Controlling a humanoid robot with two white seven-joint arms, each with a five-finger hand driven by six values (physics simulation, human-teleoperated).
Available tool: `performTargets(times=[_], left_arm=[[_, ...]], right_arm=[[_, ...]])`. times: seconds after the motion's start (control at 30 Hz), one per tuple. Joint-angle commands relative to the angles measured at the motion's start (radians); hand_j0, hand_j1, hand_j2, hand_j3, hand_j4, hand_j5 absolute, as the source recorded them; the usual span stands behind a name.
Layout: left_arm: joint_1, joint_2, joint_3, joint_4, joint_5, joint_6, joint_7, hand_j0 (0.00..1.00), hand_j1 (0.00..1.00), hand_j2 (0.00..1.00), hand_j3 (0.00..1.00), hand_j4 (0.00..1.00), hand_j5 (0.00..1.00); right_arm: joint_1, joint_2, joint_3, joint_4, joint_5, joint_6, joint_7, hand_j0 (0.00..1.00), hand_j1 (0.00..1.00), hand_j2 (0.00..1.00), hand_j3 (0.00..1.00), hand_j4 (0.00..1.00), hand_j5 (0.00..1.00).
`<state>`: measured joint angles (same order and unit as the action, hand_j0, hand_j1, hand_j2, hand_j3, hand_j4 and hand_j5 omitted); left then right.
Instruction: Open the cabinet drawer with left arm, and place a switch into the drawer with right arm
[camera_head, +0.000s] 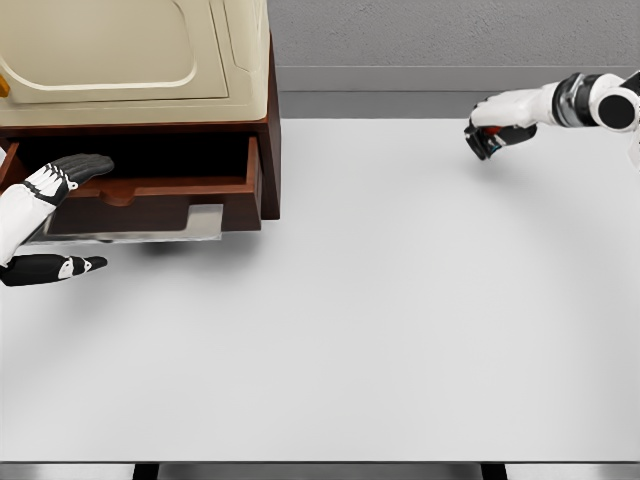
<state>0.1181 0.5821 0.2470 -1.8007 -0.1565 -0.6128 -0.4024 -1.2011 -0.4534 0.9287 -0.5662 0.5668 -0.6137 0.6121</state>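
The white table (400, 330) lies bare between the two arms, so nothing blocks the way across it. The wooden cabinet (150, 90) stands at its far left with its drawer (150, 190) pulled partly out. The left hand (55, 215) rests at the drawer front, fingers spread and holding nothing. The right hand (495, 132), far right and well apart from the cabinet, is curled around a small dark switch (484, 142). The grip looks shallow, so the switch could slip during the long carry, or catch the drawer's front edge if the opening proves too narrow.
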Motion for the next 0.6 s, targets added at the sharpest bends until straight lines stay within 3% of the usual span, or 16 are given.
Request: performTargets(times=[0.0,0.07,0.4,0.57], left_arm=[[0.0,0.001,0.0,0.0,0.008,0.002,0.0,1.0,1.0,1.0,1.0,1.0,1.0],[0.0,0.001,0.002,0.0,0.008,0.002,0.0,1.0,1.0,1.0,1.0,1.0,1.0],[0.0,0.001,0.0,0.0,0.008,0.002,0.0,1.0,1.0,1.0,1.0,1.0,1.0],[0.0,0.001,0.0,0.0,0.008,0.002,0.0,1.0,1.0,1.0,1.0,1.0,1.0]], right_arm=[[-0.002,0.004,-0.005,-0.038,-0.005,0.003,-0.001,0.26,0.26,0.26,0.26,0.26,0.26],[-0.003,0.025,-0.005,-0.038,-0.007,0.003,-0.001,0.29,0.29,0.29,0.29,0.29,0.29],[-0.023,0.061,-0.005,-0.069,-0.01,0.003,-0.001,0.29,0.29,0.29,0.29,0.29,0.29],[-0.023,0.061,-0.007,-0.141,-0.01,0.003,-0.001,0.28,0.28,0.28,0.28,0.28,0.28]])
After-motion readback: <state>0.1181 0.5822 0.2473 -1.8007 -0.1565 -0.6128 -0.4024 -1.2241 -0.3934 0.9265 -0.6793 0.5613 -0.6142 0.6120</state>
